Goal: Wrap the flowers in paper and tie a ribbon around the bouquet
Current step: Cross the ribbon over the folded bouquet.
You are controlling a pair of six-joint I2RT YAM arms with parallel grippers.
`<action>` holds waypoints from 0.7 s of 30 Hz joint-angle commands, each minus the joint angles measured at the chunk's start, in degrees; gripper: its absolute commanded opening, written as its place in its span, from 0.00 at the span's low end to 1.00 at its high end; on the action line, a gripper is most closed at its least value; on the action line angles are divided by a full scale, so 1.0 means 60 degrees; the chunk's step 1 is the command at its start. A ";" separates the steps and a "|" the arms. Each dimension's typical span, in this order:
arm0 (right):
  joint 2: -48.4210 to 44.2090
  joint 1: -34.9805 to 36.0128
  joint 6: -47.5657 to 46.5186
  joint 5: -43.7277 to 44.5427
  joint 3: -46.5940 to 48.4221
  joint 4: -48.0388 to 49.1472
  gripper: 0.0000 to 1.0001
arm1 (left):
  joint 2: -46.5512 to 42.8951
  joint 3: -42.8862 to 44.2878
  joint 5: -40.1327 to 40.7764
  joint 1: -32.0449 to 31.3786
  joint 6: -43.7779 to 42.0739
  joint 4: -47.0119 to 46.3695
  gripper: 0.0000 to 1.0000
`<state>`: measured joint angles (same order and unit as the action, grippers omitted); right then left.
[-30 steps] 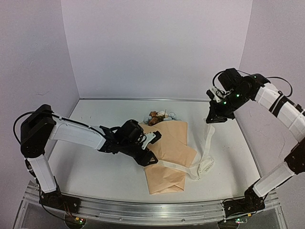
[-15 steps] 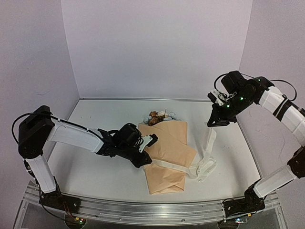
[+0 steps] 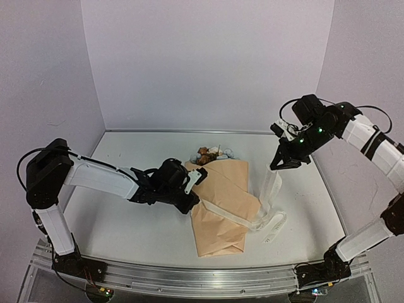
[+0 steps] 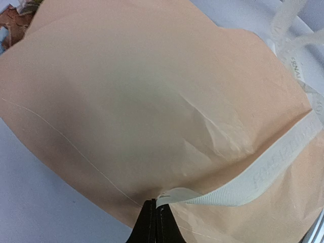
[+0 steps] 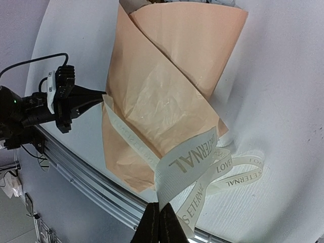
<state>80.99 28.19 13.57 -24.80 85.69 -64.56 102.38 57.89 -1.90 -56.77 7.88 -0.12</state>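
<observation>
Bouquet point(image 3: 222, 189) lies flat mid-table point(image 3: 126, 230). Flowers point(image 3: 212, 153) poke out the far end of the paper point(image 3: 218, 238) wrap; narrow end points to near edge. Ribbon point(image 3: 228, 216) crosses the wrap's lower part, L to R.

L gripper point(image 3: 194, 203) sits low at wrap's L edge, jaws clenched on one ribbon end. Wrist view: end pinched right at the tips, just beside the paper edge.

R gripper point(image 3: 276, 167) is up high, R of bouquet and well apart from it, clamped on the other ribbon stretch. From there ribbon hangs to loose loops on table, just beside wrap's R side.
</observation>
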 commanded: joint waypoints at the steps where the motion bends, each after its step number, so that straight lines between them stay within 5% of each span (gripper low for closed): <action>1: 0.0356 -0.0163 -0.0282 0.0476 0.0306 0.0154 0.00 | 0.0128 0.0765 0.0725 0.0377 -0.0522 -0.0389 0.00; 11: 0.1284 -0.0383 0.0577 -0.1291 0.1315 0.1382 0.00 | 0.0516 0.1507 -0.0700 0.0929 -0.1177 -0.0278 0.00; 21: 0.2179 0.0393 0.4226 -0.5687 0.0356 0.5790 0.00 | 0.0750 0.1623 -0.2985 0.1410 -0.0965 -0.0361 0.00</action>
<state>91.52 28.27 27.20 -44.35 90.23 -44.09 106.14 64.95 -12.77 -49.63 1.89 -0.54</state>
